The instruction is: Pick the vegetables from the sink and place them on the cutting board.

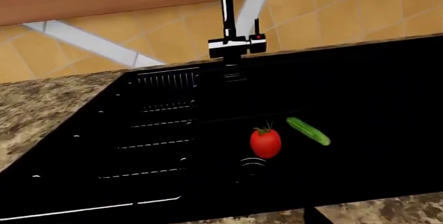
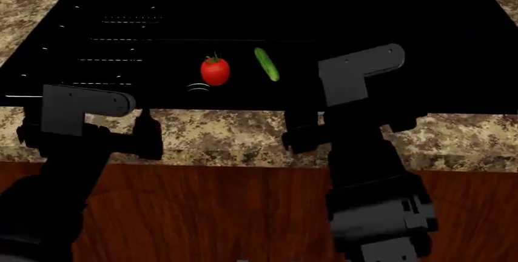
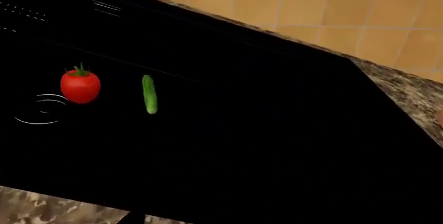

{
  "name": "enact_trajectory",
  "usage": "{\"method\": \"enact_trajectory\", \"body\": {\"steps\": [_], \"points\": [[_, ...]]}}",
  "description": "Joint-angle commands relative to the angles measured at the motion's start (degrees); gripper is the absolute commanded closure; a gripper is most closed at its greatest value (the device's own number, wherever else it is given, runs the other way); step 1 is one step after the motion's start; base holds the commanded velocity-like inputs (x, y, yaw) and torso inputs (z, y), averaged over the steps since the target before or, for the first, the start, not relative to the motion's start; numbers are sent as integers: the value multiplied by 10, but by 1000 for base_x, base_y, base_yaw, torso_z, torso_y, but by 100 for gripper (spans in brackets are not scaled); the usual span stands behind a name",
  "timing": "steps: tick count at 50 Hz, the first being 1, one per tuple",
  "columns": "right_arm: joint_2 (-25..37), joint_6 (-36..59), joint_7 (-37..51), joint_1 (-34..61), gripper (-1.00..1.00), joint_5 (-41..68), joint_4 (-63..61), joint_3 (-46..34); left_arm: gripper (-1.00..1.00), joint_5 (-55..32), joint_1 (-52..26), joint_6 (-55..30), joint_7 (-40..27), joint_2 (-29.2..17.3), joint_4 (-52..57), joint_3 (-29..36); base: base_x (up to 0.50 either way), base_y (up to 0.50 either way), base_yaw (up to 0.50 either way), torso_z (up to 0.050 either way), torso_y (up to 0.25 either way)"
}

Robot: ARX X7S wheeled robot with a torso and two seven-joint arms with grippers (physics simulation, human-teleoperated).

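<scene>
The wide, black rectangular sink [image 2: 389,7] fills the head view's upper half. At its centre lie the glossy red tomato [image 2: 215,71] and slim dark-green cucumber [image 2: 266,63], just apart. Neither gripper's opening can be judged. Best approach from above, straddling one vegetable.

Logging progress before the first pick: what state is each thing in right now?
tomato: in the sink, stem up, ungrasped.
cucumber: lying flat beside the tomato, apart from it.
sink: holds both vegetables.
faucet: no water visible.
left gripper, right gripper: over the counter edge, jaws unclear.
</scene>
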Motion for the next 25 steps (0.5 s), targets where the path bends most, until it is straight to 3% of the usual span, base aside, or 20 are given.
{"method": "enact_trajectory", "body": {"steps": [1, 9, 25], "points": [[-30, -114, -27, 179, -100, -26, 336, -33, -100, 6, -104, 44, -2, 7, -186, 4, 500, 0, 0, 0, 0], [3, 18, -34, 117, -100, -35, 113, -50, -100, -1, -89, 24, -6, -8, -143, -1, 500, 0, 0, 0, 0], [15, 45, -30, 89, -100, -24, 51, -43, -100, -2, -78, -9, -8, -23, -87, 8, 500, 0, 0, 0, 0]]}}
